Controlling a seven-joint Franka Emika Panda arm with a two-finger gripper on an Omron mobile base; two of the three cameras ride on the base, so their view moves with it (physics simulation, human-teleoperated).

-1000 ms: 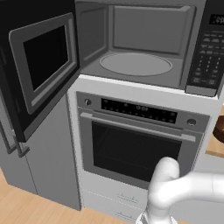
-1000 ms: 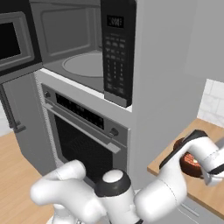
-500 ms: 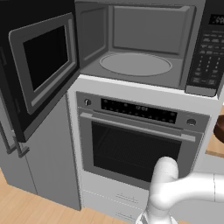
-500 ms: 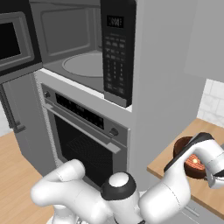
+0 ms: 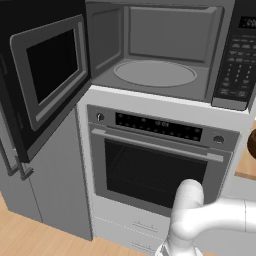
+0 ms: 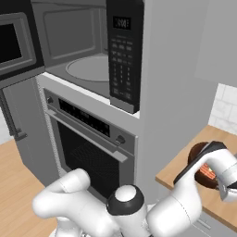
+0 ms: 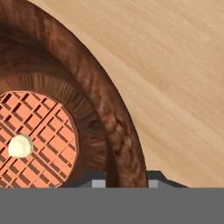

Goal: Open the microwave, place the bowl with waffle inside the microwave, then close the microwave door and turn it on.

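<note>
Gripper (image 7: 126, 178) straddles the bowl (image 7: 109, 118) rim, jaws apparently pinching it; bowl sits on the wooden counter (image 7: 175, 78), waffle (image 7: 35, 135) at 9 o'clock. Lift level (don't tilt). Far off, microwave (image 5: 155, 55) gapes, door (image 5: 45, 75) swung wide.

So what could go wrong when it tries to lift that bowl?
The gripper pinches just one edge of the bowl, so the bowl might tilt or slip, and the waffle could slide out. The microwave sits high above the wooden counter, so the bowl could also bump the microwave door on the way.
</note>
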